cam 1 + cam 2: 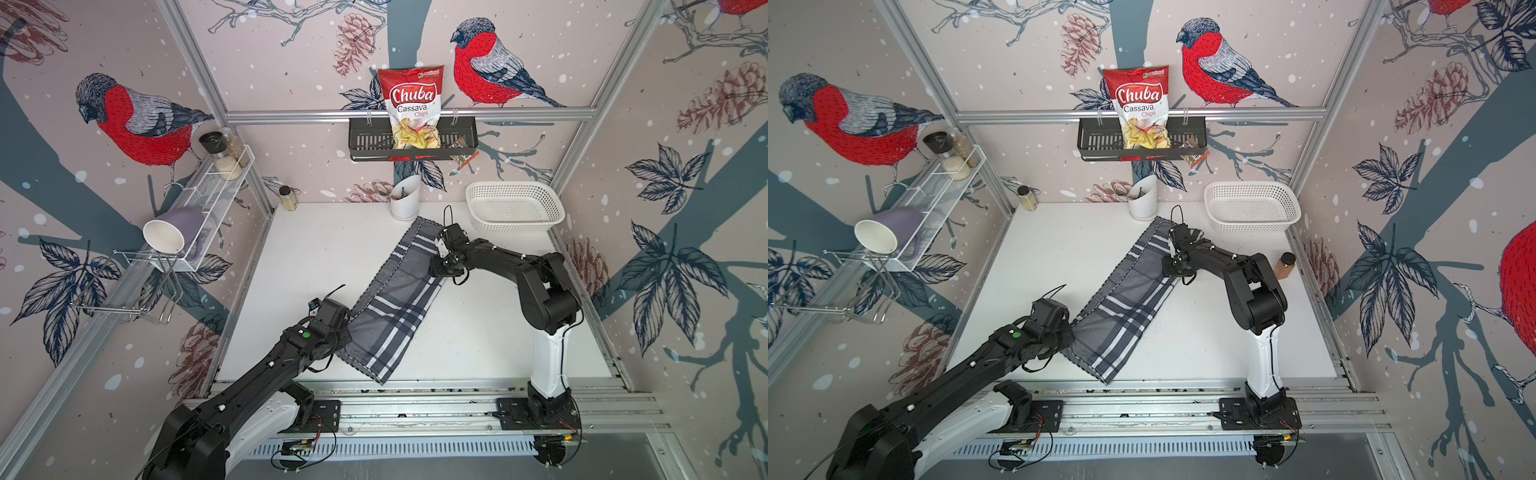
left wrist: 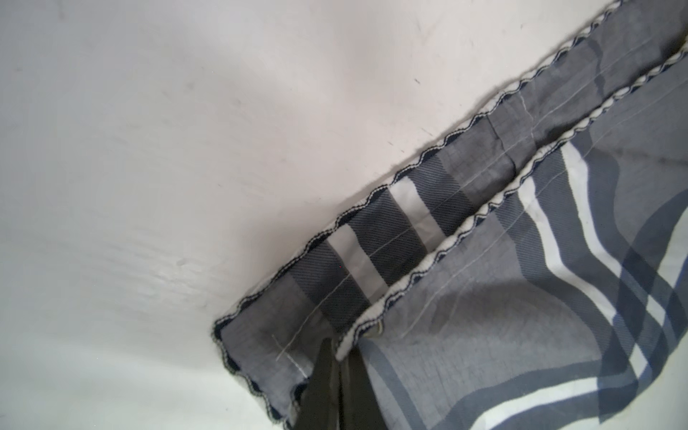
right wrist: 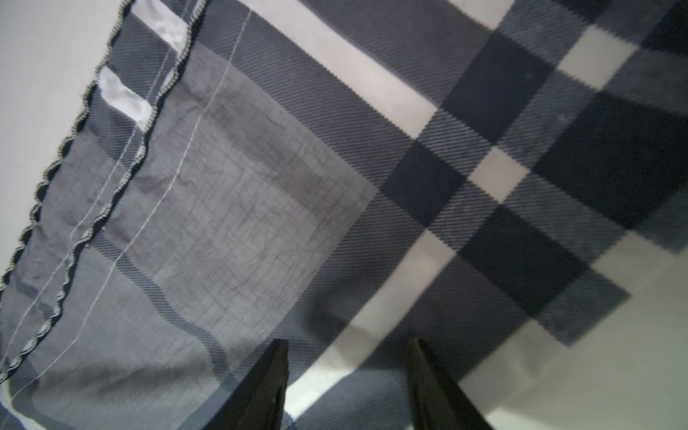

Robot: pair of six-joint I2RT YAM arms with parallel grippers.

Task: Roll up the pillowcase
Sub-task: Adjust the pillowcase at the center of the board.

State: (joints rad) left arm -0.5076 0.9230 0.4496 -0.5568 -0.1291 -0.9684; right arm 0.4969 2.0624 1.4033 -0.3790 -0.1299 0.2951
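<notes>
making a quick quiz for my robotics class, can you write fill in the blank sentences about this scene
The left hand is shut on the pillowcase's stitched edge; the right hand, open, holds ___.
The Chuba bag says cassava ___.
The white basket stands at the table's far ___ corner.
Missing: nothing; chips; right

Pale wallpaper [image 1: 291, 54] printed with red-breasted birds [image 1: 490, 62], pine cones [image 1: 353, 41] and dark leaves [image 1: 673, 266] covers the walls, framed by aluminium rails [image 1: 291, 113]. A black shelf [image 1: 365, 143] on the back rail holds a bag of cassava chips [image 1: 411, 99]. A white wire rack [image 1: 216, 187] on a side wall carries jars [image 1: 226, 160] and a lilac mug [image 1: 178, 228]. The evenly lit white tabletop [image 1: 324, 257] bears a slotted basket [image 1: 515, 226] and a white holder [image 1: 405, 205].
</notes>
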